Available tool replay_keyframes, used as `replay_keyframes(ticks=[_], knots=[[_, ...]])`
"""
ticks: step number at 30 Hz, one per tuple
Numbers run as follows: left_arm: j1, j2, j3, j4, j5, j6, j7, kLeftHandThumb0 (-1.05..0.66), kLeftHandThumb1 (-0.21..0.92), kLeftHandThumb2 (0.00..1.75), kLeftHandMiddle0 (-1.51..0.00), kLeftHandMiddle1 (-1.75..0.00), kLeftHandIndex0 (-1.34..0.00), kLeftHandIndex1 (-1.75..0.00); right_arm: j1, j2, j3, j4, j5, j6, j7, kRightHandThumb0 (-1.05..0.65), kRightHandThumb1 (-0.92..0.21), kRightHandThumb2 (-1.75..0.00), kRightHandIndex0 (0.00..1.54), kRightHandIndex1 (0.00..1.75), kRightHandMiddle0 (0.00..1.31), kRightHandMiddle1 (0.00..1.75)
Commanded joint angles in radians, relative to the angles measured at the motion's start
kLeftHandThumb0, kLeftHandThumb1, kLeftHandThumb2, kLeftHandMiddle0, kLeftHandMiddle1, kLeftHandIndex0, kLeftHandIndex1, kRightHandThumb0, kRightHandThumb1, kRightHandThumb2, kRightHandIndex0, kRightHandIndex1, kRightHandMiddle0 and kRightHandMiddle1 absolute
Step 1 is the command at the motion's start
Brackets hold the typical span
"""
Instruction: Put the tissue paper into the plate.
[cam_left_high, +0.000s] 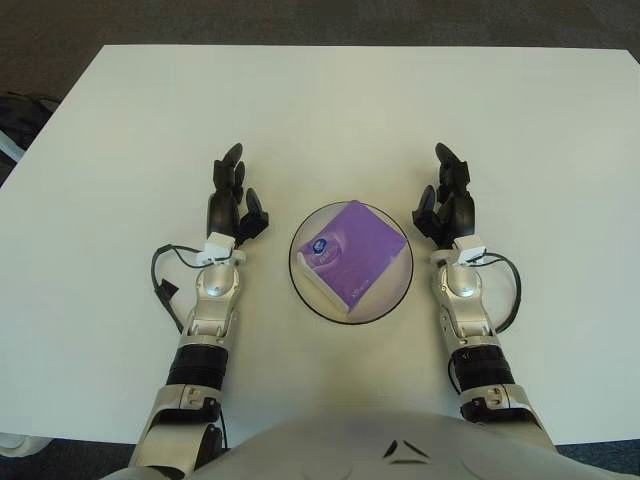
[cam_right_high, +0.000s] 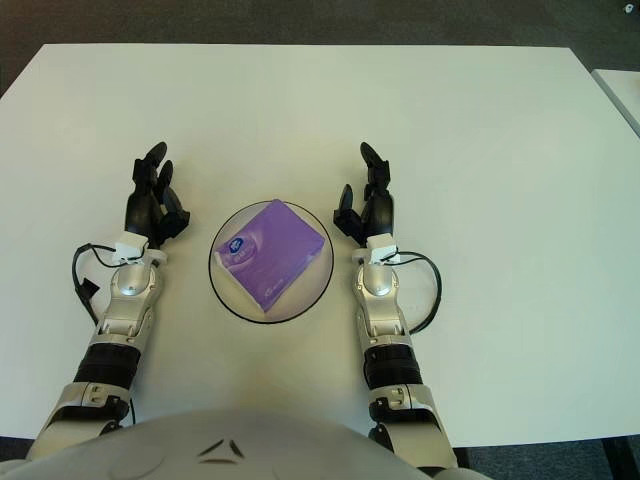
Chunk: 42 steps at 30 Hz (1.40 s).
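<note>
- The tissue paper (cam_left_high: 352, 251), a purple soft pack with a round blue label near one corner, lies flat inside the plate (cam_left_high: 400, 287), turned diagonally, its corners reaching close to the rim.
- By the look of it the task is done: the pack sits wholly within the plate and nothing touches it.
- It should handle as light and squashy, with a slick film wrap; a pinch across the two long side edges would likely hold best, and a hard squeeze would only dent it.
- The right hand (cam_left_high: 447, 203) shows just right of the plate, fingers apart and extended forward, holding nothing.
- The left hand (cam_left_high: 233, 200) shows left of the plate, a little farther off, fingers likewise apart and empty.
- Both are over the white table (cam_left_high: 330, 110).
</note>
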Motion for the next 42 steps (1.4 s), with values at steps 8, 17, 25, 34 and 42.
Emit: replay_keyframes(ticks=[8, 17, 25, 34, 42], knots=[[0.124, -0.020, -0.014, 0.076, 0.020, 0.049, -0.001, -0.81, 0.92, 0.98, -0.33, -0.01, 0.00, -0.55, 0.102, 0.010, -0.014, -0.079, 0.031, 0.276, 0.030, -0.59, -0.92, -0.79, 0.35, 0.05, 0.00, 0.73], [0.133, -0.021, -0.016, 0.060, 0.021, 0.056, -0.004, -0.81, 0.92, 0.98, -0.33, -0.01, 0.00, -0.54, 0.125, 0.011, -0.012, -0.151, 0.024, 0.352, 0.038, -0.60, -0.92, -0.77, 0.38, 0.05, 0.00, 0.82], [0.148, -0.027, -0.020, 0.032, 0.027, 0.054, 0.000, -0.81, 0.92, 0.98, -0.34, -0.01, 0.00, -0.57, 0.151, 0.021, -0.008, -0.208, 0.022, 0.381, 0.034, -0.58, -0.92, -0.74, 0.41, 0.05, 0.00, 0.84], [0.175, -0.036, -0.025, -0.020, 0.039, 0.035, 0.009, -0.80, 0.92, 0.98, -0.36, -0.01, 0.00, -0.60, 0.171, 0.034, -0.010, -0.239, 0.028, 0.382, 0.033, -0.58, -0.92, -0.76, 0.43, 0.05, 0.00, 0.83], [0.182, -0.043, -0.023, -0.032, 0.041, 0.030, 0.010, -0.80, 0.92, 0.99, -0.37, -0.02, 0.00, -0.62, 0.181, 0.040, -0.011, -0.255, 0.030, 0.383, 0.037, -0.59, -0.92, -0.79, 0.42, 0.04, 0.00, 0.79]])
